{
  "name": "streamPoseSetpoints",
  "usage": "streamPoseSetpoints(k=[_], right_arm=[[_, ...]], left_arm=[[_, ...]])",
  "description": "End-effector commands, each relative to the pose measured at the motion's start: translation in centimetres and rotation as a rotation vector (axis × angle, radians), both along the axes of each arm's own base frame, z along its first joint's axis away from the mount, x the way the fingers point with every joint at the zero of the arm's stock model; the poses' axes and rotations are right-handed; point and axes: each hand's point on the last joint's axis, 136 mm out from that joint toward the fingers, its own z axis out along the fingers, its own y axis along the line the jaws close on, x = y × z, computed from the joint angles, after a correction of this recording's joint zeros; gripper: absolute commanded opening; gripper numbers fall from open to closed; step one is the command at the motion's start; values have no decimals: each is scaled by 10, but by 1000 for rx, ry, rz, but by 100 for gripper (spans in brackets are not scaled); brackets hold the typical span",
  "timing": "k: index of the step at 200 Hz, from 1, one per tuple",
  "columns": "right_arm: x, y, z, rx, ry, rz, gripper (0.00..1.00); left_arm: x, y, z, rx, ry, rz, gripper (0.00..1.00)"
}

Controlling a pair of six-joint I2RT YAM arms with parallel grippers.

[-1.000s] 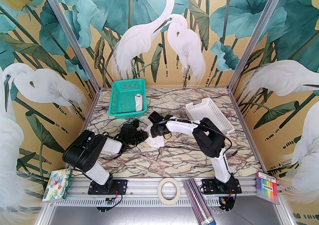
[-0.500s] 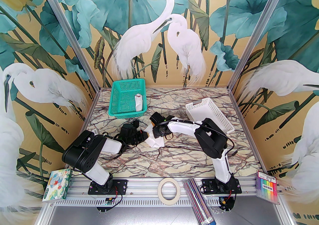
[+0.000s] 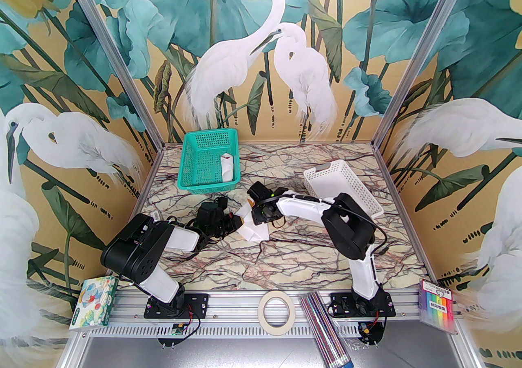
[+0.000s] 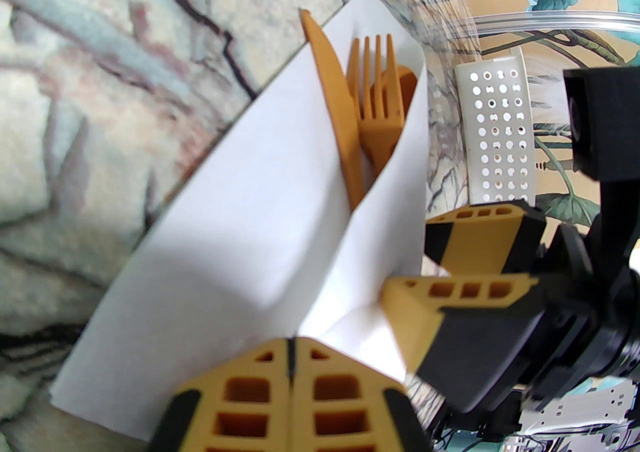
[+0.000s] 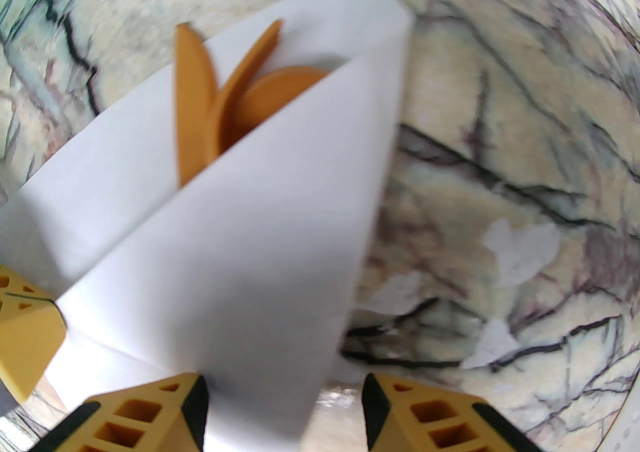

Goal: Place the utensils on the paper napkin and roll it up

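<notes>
So the paper napkin point(image 4: 240, 219) is lying mid-table point(image 4: 75, 89), folded into a sort of open cone, one flap lifted over the other. All three orange-brown utensils are tucked inside, heads poking out the far open end: knife point(image 4: 337, 104) on the left, fork point(image 4: 377, 114) next to it, spoon point(image 5: 280, 89) bowl peeking out behind the fork.

The left pincer point(image 4: 291, 345) is squeezed fully closed right at the napkin's near edge, where the fold runs down to it. Honestly I can't tell if any paper is caught in there. The right pincer point(image 5: 282, 385) has its jaws apart, with the raised flap sitting loose between them.

Further back there's a green basket point(image 3: 204, 162) with a white rolled bundle point(image 3: 227, 168) in it, and a white basket point(image 3: 346, 187) off to the right.
</notes>
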Motion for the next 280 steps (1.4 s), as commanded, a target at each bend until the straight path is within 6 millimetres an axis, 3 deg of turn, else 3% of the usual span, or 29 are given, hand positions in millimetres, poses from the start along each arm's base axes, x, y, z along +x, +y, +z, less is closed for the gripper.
streamPoseSetpoints(k=[1, 84, 170, 227, 280], right_arm=[[3, 3, 19, 60, 3, 11, 63], [29, 13, 10, 11, -27, 53, 77], [32, 19, -17, -65, -1, 93, 77], [34, 2, -26, -161, -11, 81, 73], [36, -5, -14, -139, -31, 61, 61]], left_arm=[[-13, 19, -27, 95, 87, 46, 0], [-12, 18, -28, 95, 88, 42, 0], [-11, 18, -27, 93, 87, 42, 0], [-13, 19, -29, 101, 98, 48, 0], [-15, 23, -33, 116, 110, 59, 0]])
